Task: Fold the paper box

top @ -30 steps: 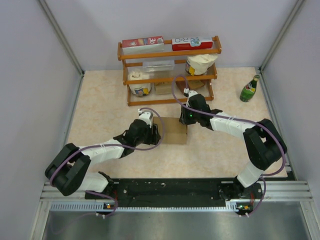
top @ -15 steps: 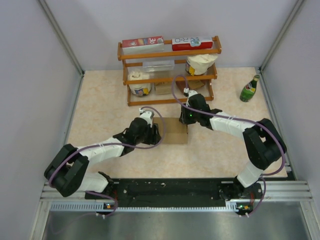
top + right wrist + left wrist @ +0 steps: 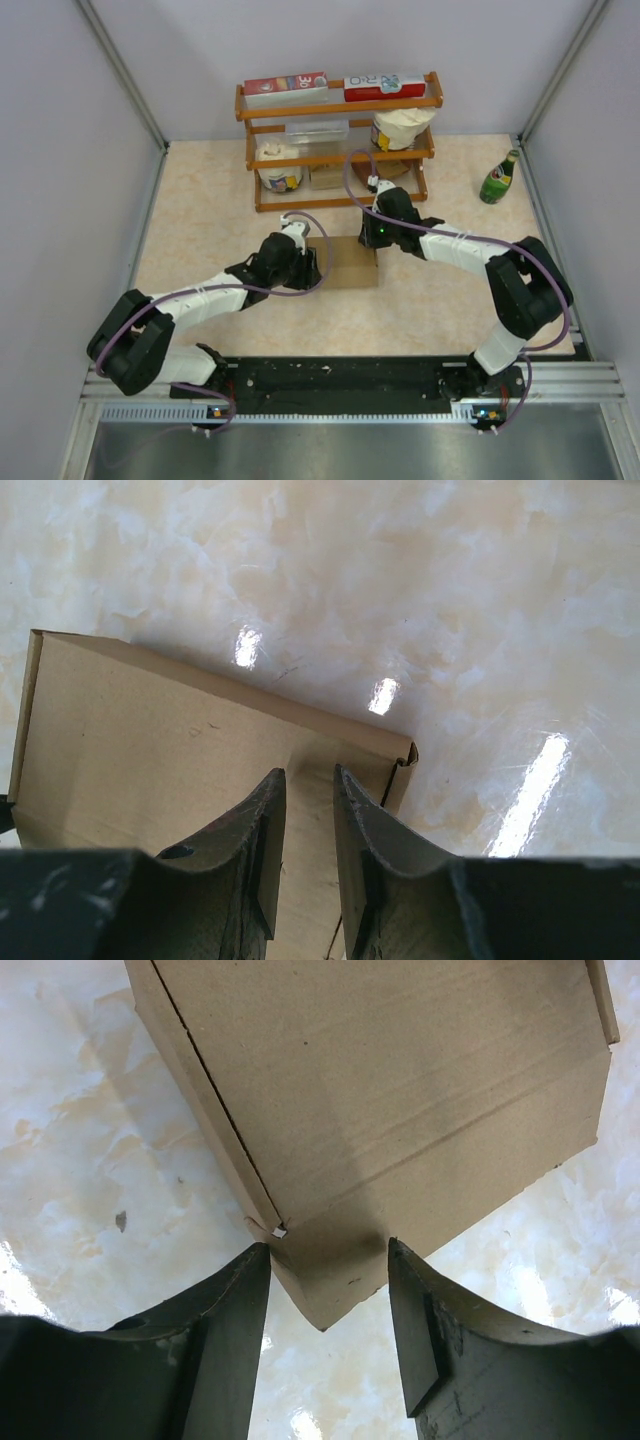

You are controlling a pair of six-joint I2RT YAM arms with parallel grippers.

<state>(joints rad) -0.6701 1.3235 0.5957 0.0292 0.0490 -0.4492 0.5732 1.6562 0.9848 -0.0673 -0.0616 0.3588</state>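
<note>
The paper box point(image 3: 352, 264) lies flat on the counter point(image 3: 200, 200), about in the middle of it, near and in front of the wooden rack point(image 3: 338, 150) that stands at the far edge. Both arms reach to it. The left pincer point(image 3: 328, 1255) is at the left side of the box and its jaws stand half wide. There is one finger point(image 3: 225, 1340) on each side of a corner of the box. This corner points into the gap between them, and a bit of bare counter shows beside it. We do not see it clamp the cardboard. The right pincer point(image 3: 308, 785) is over the far right corner of the box. Its jaws are narrow, with only a thin gap. Through this gap we see the brown top of the box, and nothing is held between the fingers. Whether the tips touch the cardboard, we cannot tell. A green bottle point(image 3: 498, 178) stands upright near the far right corner of the counter, well apart from the box. On top of the rack lie two red-and-white cartons point(image 3: 286, 86).
</note>
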